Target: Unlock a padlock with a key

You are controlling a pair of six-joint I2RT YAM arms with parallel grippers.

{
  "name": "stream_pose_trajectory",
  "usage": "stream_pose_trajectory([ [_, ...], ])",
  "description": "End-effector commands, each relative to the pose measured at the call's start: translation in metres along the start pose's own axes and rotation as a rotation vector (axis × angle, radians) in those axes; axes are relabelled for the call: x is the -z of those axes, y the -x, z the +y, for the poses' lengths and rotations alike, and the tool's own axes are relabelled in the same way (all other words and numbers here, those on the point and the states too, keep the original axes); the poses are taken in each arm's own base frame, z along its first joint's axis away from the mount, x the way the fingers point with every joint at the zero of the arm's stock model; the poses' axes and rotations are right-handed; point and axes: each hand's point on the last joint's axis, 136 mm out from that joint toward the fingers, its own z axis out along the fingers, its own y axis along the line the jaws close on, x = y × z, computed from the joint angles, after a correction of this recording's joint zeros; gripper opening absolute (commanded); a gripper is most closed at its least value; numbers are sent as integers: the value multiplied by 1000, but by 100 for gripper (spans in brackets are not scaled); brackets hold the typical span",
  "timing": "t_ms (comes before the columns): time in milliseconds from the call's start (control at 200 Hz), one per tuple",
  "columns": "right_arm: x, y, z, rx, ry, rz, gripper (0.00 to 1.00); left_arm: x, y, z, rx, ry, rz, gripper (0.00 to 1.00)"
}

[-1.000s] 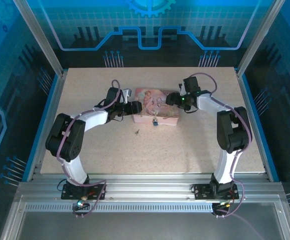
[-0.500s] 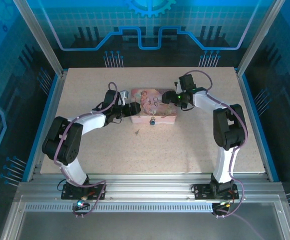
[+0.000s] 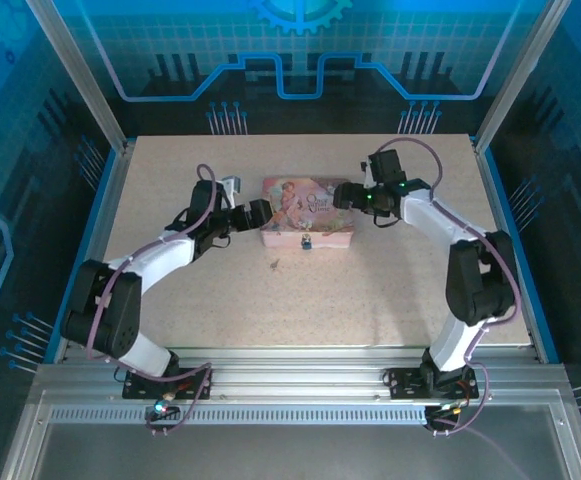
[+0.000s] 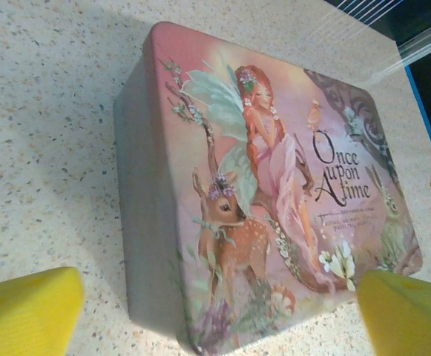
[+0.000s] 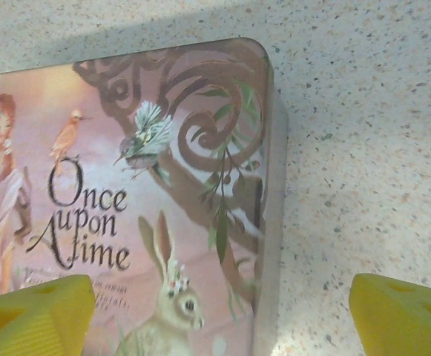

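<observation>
You had the top camera fixed above and behind the arm bases [image 3: 165, 378], and it looked down and forward over the whole table [image 3: 390, 300] from far away. Your left wrist camera looked obliquely, from very near, at the left end and the lid of the pink box [image 4: 274, 185]. Your right wrist camera looked down on the right end of it, also very near. Both wrist views shared the lettering [image 5: 81, 222] on the lid, and the top view took in the whole box.
</observation>
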Motion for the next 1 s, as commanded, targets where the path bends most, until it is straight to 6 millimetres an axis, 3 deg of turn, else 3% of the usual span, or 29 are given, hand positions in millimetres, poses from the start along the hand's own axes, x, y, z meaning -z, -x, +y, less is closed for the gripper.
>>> stream_pose_trajectory([
  [0, 30, 1, 12, 47, 30, -56, 89, 23, 4, -6, -47, 0, -29, 99],
  [120, 51, -6, 26, 98, 79, -120, 88, 46, 11, -11, 10, -26, -72, 99],
  [320, 79, -23, 53, 142, 204, -166, 85, 74, 19, 6, 319, -61, -106, 99],
  [485, 85, -54, 73, 187, 207, -128, 82, 88, -7, 10, 355, -19, -17, 99],
  [770, 49, -129, 109, 250, 127, 32, 67, 117, -80, 34, 414, 155, 141, 88],
  [996, 7, -171, 146, 349, 69, 143, 60, 132, -109, 42, 463, 218, 174, 77],
])
